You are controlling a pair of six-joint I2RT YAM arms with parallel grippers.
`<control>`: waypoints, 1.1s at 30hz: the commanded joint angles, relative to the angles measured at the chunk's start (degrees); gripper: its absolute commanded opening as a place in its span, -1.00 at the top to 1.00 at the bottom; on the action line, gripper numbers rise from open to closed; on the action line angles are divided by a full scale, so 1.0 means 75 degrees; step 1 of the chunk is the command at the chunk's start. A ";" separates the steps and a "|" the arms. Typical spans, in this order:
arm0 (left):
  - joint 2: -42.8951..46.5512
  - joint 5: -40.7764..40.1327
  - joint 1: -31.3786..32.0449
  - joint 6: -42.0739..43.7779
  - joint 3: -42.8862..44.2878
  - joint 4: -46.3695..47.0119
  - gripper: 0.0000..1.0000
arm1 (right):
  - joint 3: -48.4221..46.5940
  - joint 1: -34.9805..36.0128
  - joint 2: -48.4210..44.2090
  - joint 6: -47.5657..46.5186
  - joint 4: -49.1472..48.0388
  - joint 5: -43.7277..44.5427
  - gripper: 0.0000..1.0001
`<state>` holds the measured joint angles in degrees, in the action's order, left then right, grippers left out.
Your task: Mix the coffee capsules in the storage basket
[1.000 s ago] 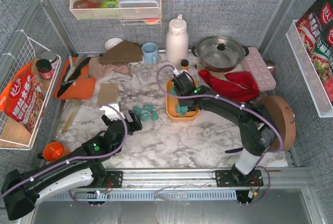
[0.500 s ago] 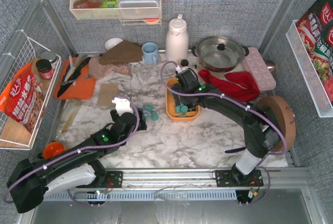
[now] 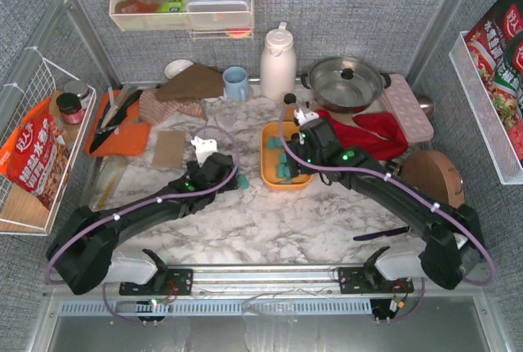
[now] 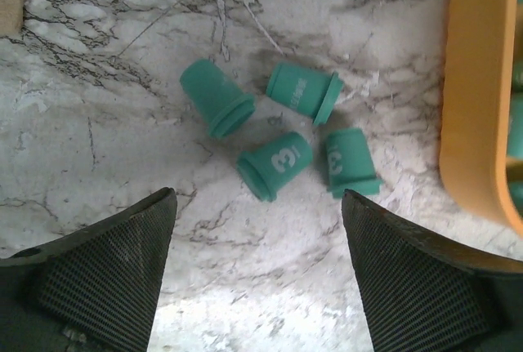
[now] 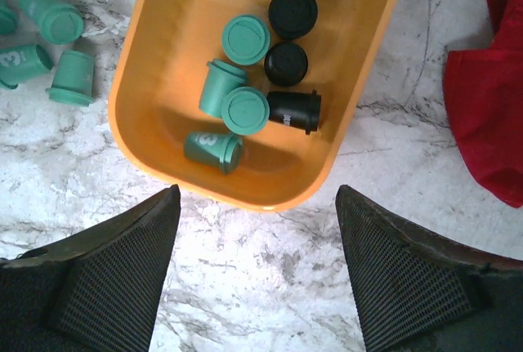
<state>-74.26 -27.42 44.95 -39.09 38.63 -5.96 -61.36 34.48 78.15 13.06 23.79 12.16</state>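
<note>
Spread wide and empty, the left end effector (image 4: 257,201) hung over four teal coffee capsules (image 4: 278,164) lying loose on the marble table (image 4: 98,123). The right end effector (image 5: 257,193), likewise spread, hung above the orange storage basket (image 5: 155,123). The basket's far end was cut off, and it held perhaps nine teal and black capsules.

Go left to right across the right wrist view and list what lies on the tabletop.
Loose teal coffee capsules → orange storage basket → red cloth.
</note>
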 commanded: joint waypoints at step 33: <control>-0.3826 -0.0806 0.0013 -0.4721 0.3200 -0.3430 -0.38 | 0.0994 0.0008 -0.2849 0.0121 0.0778 -0.0599 -0.62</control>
<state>-102.00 -33.04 45.01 -73.76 61.98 -29.06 -54.08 34.48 57.10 14.24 29.52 8.12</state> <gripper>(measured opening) 0.697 0.813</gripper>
